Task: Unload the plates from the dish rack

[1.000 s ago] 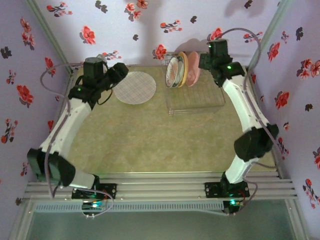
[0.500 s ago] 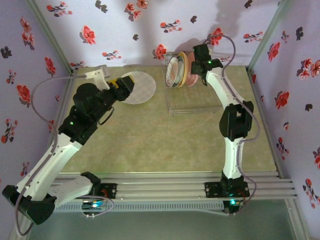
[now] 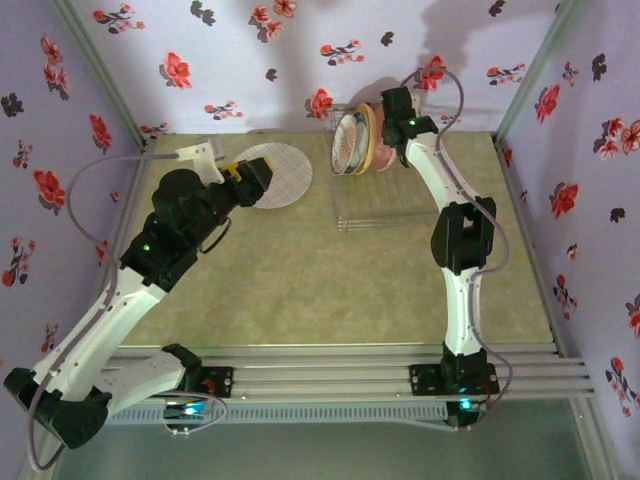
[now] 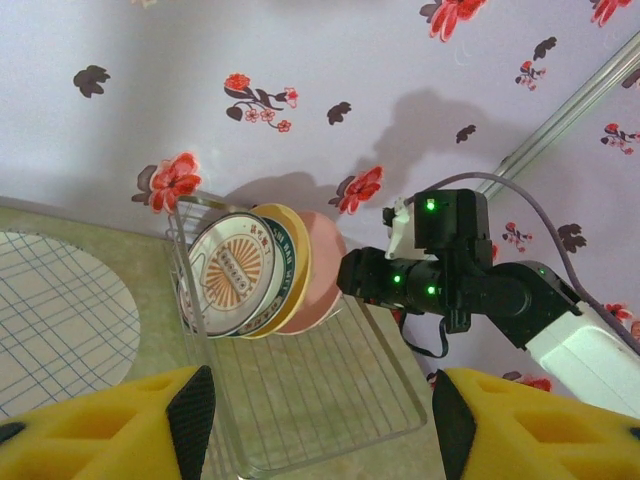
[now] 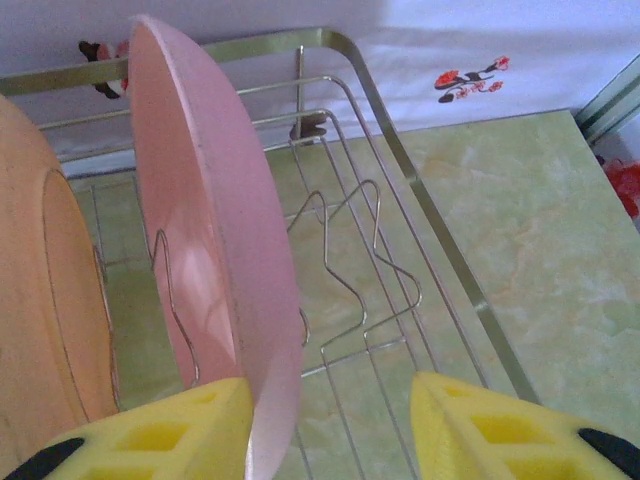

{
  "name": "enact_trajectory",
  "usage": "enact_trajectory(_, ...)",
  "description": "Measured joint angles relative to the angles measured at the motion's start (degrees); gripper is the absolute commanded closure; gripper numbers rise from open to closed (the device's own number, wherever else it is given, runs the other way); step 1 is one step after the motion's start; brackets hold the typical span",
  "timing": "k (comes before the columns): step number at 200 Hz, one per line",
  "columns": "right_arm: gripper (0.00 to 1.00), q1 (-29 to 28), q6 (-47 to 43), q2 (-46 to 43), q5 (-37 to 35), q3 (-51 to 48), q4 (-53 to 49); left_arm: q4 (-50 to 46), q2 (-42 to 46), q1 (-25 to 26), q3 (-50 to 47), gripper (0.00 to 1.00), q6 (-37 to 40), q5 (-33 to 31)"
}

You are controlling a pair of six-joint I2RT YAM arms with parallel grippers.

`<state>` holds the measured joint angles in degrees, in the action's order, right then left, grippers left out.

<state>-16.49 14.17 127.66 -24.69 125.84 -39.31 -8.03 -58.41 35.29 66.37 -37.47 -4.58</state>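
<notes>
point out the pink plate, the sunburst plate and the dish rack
pink plate (image 5: 215, 230): right wrist view, on its broad pink face
sunburst plate (image 4: 234, 272): left wrist view, on its orange centre
dish rack (image 4: 320, 385): left wrist view, on its flat wire base

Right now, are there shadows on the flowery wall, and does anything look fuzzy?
Left wrist view: the right arm casts a soft grey shadow on the wall, and the yellow fingers look blurry up close. Right wrist view: the pink plate is near and slightly soft. Top external view: a dark shadow at the wall's top.
</notes>
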Motion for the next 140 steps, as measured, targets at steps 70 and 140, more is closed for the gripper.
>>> enact_trajectory(70,0.42,0.0,0.2,4.0,0.5,4.5,1.7,-2.6,0.9,0.5,0.0,0.38,0.1,-1.0)
enact_trajectory(140,0.50,0.0,0.2,4.8,0.7,4.5,1.5,-3.5,1.4,0.5,0.0,0.38,0.2,-1.5)
